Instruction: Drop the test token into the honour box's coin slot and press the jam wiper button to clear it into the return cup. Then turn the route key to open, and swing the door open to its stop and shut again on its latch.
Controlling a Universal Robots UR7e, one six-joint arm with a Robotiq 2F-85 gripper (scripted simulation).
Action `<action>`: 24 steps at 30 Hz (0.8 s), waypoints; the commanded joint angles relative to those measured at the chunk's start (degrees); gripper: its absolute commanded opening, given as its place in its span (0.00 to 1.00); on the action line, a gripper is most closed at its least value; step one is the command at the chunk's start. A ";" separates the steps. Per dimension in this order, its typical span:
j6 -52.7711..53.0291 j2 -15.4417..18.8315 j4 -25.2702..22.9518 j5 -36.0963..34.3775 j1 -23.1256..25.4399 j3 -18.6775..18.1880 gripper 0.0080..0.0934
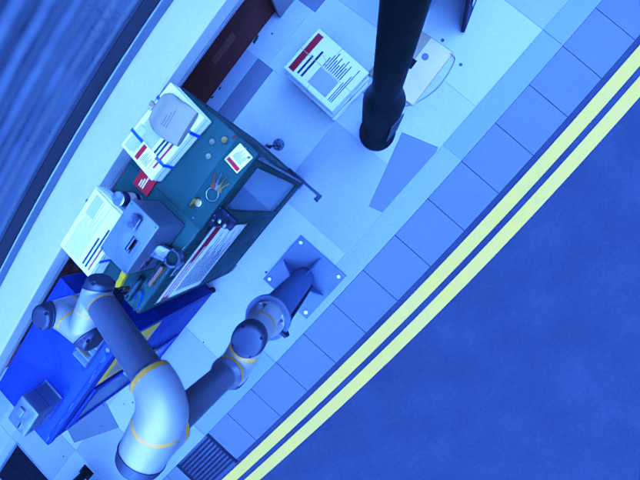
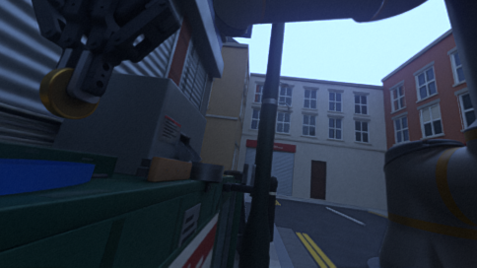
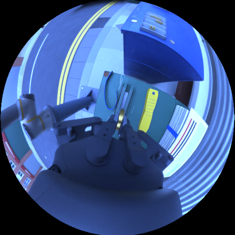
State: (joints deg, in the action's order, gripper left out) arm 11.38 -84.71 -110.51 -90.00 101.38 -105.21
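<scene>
The brass test token point(image 2: 61, 94) point(image 3: 120, 120) stands on edge, lifted above the near end of the green newspaper box's top. Below it on the top sits a narrow slotted token holder point(image 3: 125, 96), with a blue cord loop point(image 3: 109, 96) and a yellow tool point(image 3: 149, 110) to its sides. The grey honour box point(image 1: 138, 235) point(image 2: 133, 128) stands farther along the top, its coin slot point(image 1: 132, 244) facing up. A red label point(image 2: 172, 129) marks its side. My gripper point(image 2: 79, 81) point(image 3: 119, 126) is closed around the token, gripping it by its flat faces.
Behind the honour box lie bundled newspaper stacks point(image 1: 165, 132) against a corrugated shutter. The green box's glazed door point(image 1: 263, 188) faces the pavement. A dark lamp post point(image 1: 390, 72) stands beyond it. A blue cabinet point(image 3: 162, 48) sits beside the box's near end. My arm's base point(image 1: 305, 274) is bolted to the pavement.
</scene>
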 commanded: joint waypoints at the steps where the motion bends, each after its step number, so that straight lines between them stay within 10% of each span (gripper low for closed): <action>1: 0.00 -0.07 0.08 0.00 0.00 0.11 0.00; 24: 0.00 -0.47 1.34 0.00 0.00 0.98 0.00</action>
State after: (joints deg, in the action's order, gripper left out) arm 11.38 -85.13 -109.12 -90.00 101.38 -104.29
